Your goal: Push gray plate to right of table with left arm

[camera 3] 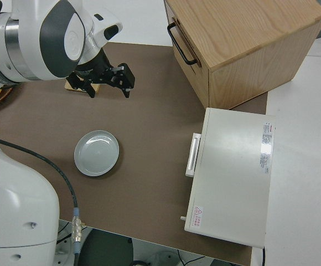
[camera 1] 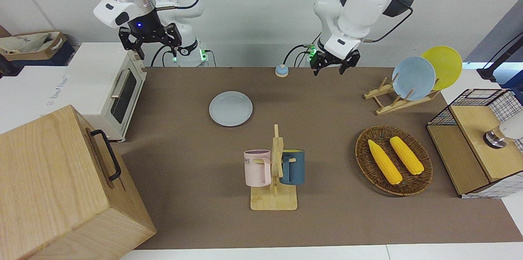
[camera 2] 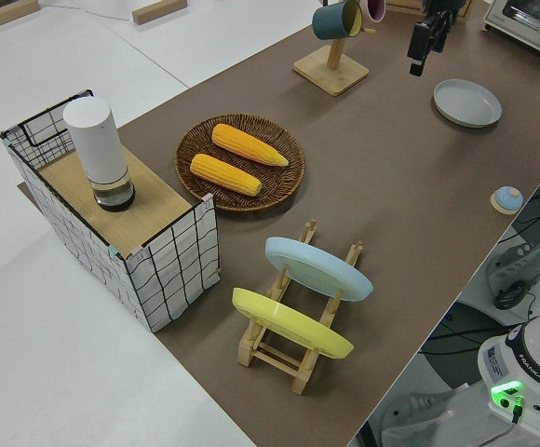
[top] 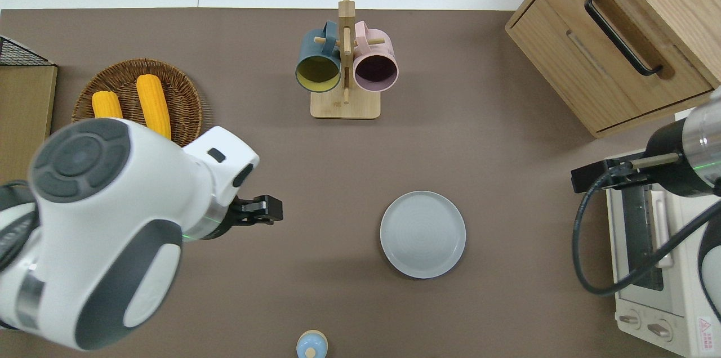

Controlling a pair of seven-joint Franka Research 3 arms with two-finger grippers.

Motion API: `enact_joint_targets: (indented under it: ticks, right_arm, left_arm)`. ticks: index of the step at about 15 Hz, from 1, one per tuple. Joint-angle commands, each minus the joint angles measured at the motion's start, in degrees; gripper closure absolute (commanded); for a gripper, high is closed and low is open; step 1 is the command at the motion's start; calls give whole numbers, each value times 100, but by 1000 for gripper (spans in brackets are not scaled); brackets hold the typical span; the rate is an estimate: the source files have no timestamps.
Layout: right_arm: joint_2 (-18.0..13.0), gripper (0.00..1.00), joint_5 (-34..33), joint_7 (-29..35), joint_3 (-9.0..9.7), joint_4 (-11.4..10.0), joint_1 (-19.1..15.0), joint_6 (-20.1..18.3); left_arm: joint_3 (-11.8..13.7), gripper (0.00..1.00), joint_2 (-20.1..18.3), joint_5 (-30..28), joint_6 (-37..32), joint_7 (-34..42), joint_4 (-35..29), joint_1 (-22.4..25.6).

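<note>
The gray plate (camera 1: 231,108) lies flat on the brown table (camera 1: 327,219), nearer to the robots than the mug rack; it also shows in the overhead view (top: 423,234), the left side view (camera 2: 467,101) and the right side view (camera 3: 97,153). My left gripper (camera 1: 330,66) is open, empty and raised in the air. In the overhead view it (top: 265,212) is over bare table between the wicker basket and the plate, well apart from the plate. The right arm is parked, its gripper (camera 1: 149,41) open.
A mug rack (top: 345,65) holds a pink and a dark blue mug. A wicker basket (camera 1: 421,180) holds two corn cobs. A rack with a sky-blue plate (camera 1: 413,78) and a yellow plate, a wire crate, a toaster oven (camera 1: 110,88), a wooden cabinet (camera 1: 61,186) and a small blue knob (top: 311,344) stand around.
</note>
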Motion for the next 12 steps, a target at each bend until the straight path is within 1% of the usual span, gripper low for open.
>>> enact_joint_targets:
  ticks: [1,2,3,6,9,12]
  right_arm:
    - [-43,17,46,-15,32,-3,-65,-69]
    - [-43,17,46,-15,32,-3,-65,-69]
    - [-43,17,46,-15,32,6,-65,-69]
    - [-43,17,46,-15,32,6,-65,-69]
    - [-43,17,46,-15,23,-3,-65,-69]
    - [-43,17,46,-15,23,-3,-65,-69]
  left_arm:
    - [282,2,33,379,-603,706,607,8]
    - [422,2,33,397,-665,978,670,26]
    - [676,2,25,406,-709,1355,766,26]
    - [1029,2,33,467,-868,1972,943,52]
    - [1249,2,24,721,-868,2552,987,61]
    - [1478,2,33,722,-868,2659,1101,52]
